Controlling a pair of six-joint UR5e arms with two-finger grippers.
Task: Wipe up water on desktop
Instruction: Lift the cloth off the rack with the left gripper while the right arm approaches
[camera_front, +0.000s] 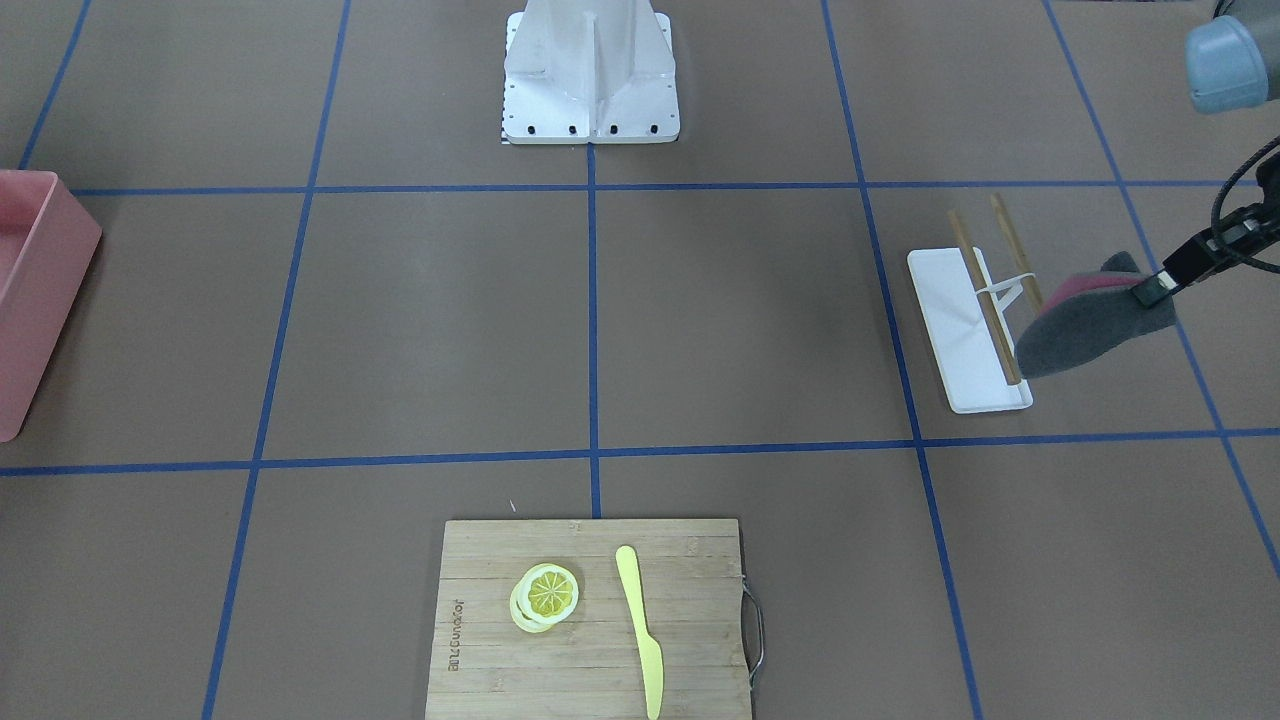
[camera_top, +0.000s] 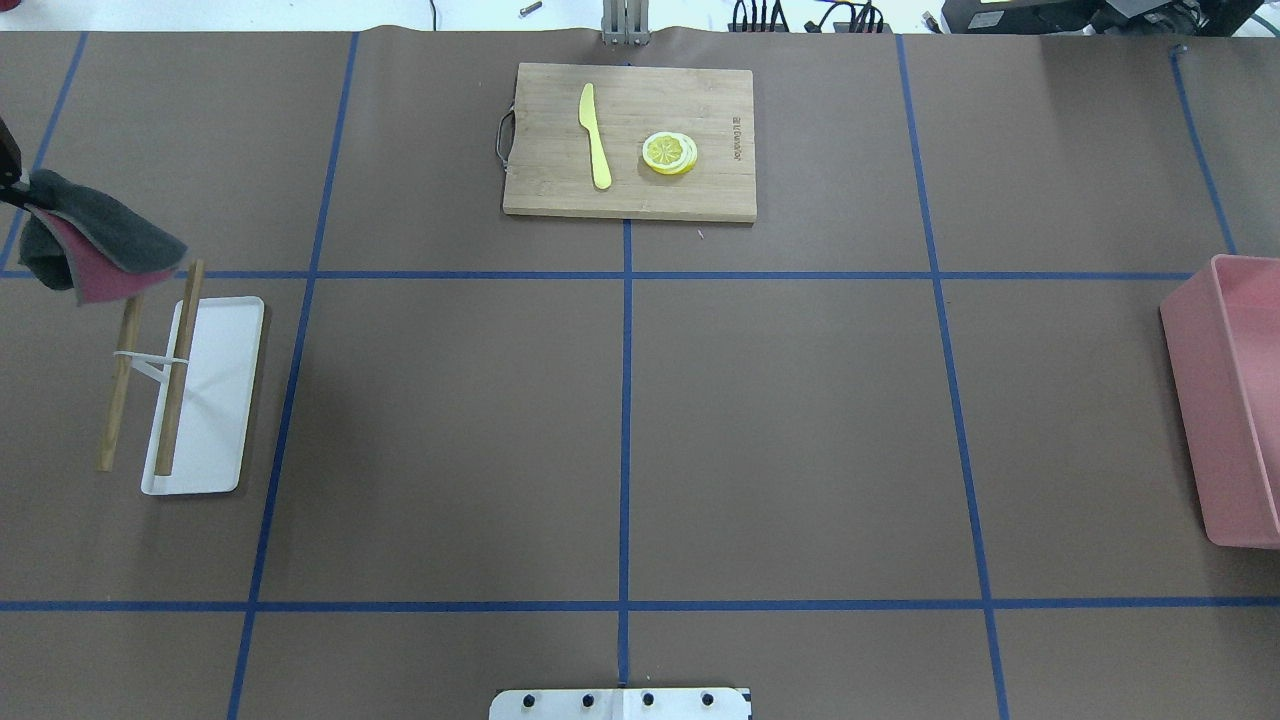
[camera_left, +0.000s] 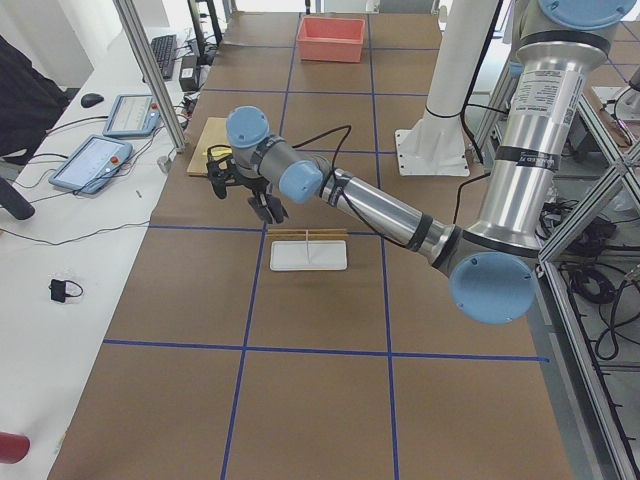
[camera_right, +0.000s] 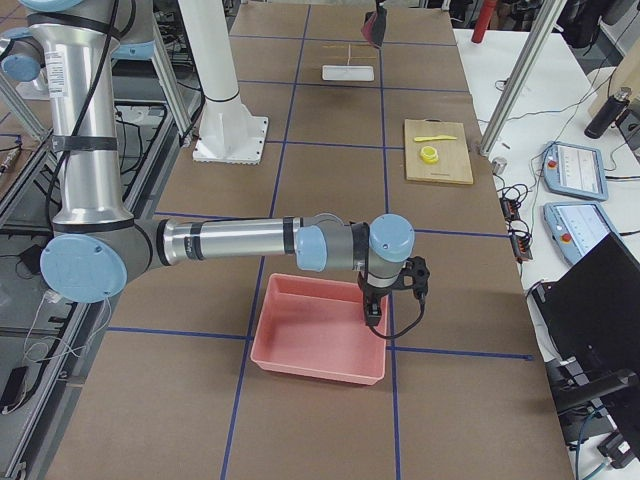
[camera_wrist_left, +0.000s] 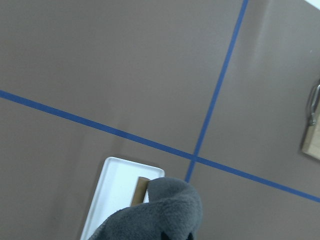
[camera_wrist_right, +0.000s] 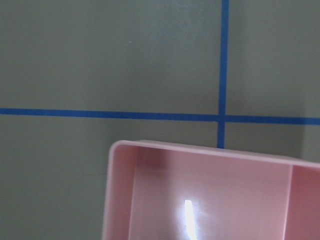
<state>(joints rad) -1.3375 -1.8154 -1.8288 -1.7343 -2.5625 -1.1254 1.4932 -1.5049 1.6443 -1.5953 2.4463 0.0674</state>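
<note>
Our left jaws clench a folded grey-and-pink cloth (camera_front: 1085, 325), held in the air near the white rectangular tray (camera_front: 945, 310); no wiping has begun, we judge. The matte brown, blue-taped bench (camera_top: 780, 420) lies beneath, no water visible to us; the right jaws' state we cannot tell.

Left fingers (camera_front: 1150, 289) pinched shut, aloft
</note>
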